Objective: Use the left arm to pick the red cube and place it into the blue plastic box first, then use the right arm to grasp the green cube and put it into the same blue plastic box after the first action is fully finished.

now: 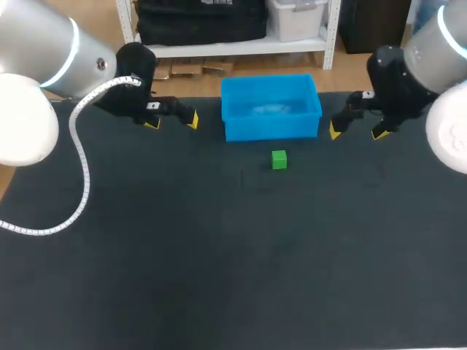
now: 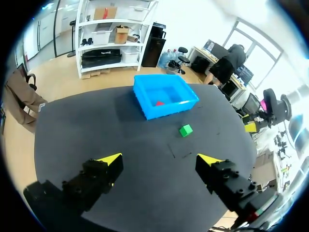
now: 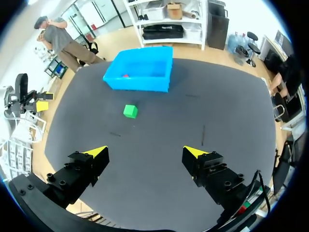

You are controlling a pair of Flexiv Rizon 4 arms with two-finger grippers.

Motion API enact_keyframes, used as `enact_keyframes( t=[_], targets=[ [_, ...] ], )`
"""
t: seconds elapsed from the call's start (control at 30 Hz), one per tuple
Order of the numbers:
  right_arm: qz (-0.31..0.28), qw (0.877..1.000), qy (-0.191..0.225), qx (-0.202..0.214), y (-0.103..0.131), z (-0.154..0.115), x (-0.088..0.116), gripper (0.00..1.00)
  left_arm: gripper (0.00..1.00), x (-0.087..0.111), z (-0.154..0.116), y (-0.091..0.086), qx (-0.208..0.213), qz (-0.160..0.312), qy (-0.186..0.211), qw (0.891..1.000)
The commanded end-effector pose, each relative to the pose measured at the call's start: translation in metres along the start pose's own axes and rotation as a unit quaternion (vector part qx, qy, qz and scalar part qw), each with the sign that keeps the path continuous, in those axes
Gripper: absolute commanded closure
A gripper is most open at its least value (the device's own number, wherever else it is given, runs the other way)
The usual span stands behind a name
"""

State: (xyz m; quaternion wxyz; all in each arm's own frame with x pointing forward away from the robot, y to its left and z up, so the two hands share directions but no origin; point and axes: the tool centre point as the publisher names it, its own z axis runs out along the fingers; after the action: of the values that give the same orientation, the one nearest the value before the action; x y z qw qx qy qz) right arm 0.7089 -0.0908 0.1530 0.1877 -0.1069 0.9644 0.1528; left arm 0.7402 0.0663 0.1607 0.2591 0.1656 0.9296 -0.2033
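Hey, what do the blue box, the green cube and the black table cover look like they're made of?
Blue box: likely moulded plastic, smooth and slightly glossy, with a pale sheen on its floor and thin even walls.
Green cube: evenly coloured, matte, crisp edges; plastic, foam or painted wood, cannot tell which.
Table cover: dark, matte, no reflections; probably fabric or rubber mat.

One blue plastic box [image 1: 270, 130], one red cube [image 2: 159, 103], one green cube [image 1: 279, 159], and two claws: left claw [image 1: 171, 122], right claw [image 1: 357, 132].
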Motion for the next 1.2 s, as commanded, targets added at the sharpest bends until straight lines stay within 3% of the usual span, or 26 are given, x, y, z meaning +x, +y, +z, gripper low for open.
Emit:
enact_keyframes(
  t=[0.03,0.77,1.2],
  targets=[
    [0.001,0.999,0.031,0.017,0.009,0.006,-0.010,0.00,0.00,0.001,-0.001,0.001,0.003,0.001,-0.001,1.000],
    [0.027,0.989,0.133,0.059,0.027,0.033,-0.010,0.00,0.00,0.001,-0.001,0.001,0.003,0.001,-0.001,1.000],
    [0.018,0.983,0.164,0.084,0.038,0.049,-0.022,0.00,0.00,0.001,-0.001,0.001,0.003,0.001,-0.001,1.000]
  ],
)
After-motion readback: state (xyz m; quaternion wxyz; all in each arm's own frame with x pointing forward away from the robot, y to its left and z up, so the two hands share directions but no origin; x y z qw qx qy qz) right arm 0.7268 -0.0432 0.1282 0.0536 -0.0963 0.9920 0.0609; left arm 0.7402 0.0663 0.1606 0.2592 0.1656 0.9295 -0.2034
